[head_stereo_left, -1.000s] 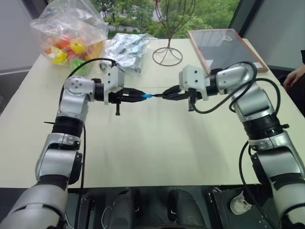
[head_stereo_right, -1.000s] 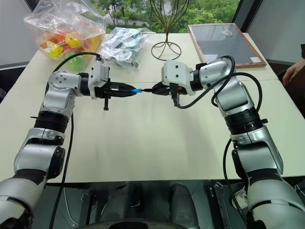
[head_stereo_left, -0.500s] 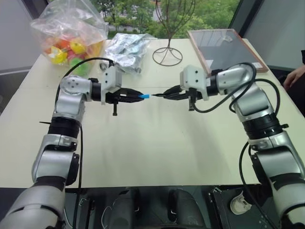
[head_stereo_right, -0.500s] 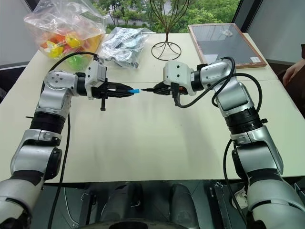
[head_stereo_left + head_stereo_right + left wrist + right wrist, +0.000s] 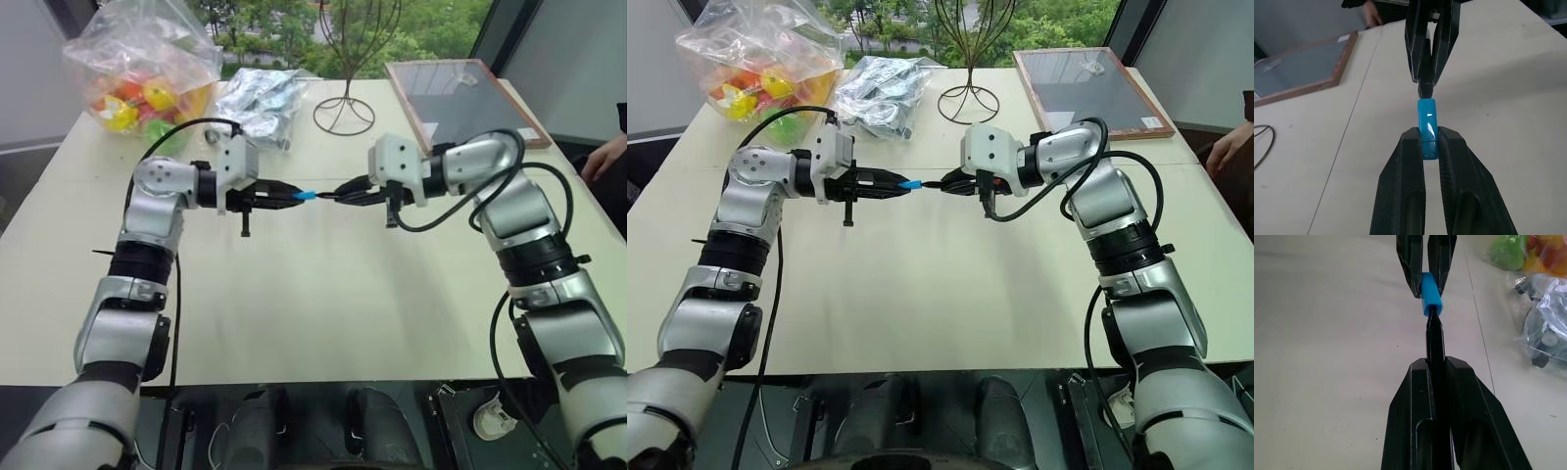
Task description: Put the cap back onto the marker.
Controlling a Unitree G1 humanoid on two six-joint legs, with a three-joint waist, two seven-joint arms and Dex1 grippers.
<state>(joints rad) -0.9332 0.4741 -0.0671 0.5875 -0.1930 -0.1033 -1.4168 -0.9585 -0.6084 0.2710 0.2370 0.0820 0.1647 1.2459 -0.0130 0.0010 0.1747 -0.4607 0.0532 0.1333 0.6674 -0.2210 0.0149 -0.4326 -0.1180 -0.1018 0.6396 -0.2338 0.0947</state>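
My left gripper (image 5: pixel 292 197) is shut on the small bright blue cap (image 5: pixel 306 196), which sticks out past its fingertips (image 5: pixel 1411 142). My right gripper (image 5: pixel 345 191) is shut on the slim black marker (image 5: pixel 1435 345), pointed tip towards the cap. Both are held level above the middle of the table (image 5: pixel 323 294), facing each other. The marker tip (image 5: pixel 1424 90) meets the open end of the cap (image 5: pixel 1430 293). How far it sits inside, I cannot tell. Most of the marker's body is hidden between the right fingers (image 5: pixel 1464 396).
At the table's far side lie a clear bag of colourful toys (image 5: pixel 142 69), a silvery packet (image 5: pixel 257 101), a wire stand (image 5: pixel 345 110) and a framed dark board (image 5: pixel 460 98). A person's hand (image 5: pixel 605 157) shows at the right edge.
Half a second ago the left gripper had drawn back, leaving a gap between cap and marker tip. It has come back towards the marker, and the two meet again.
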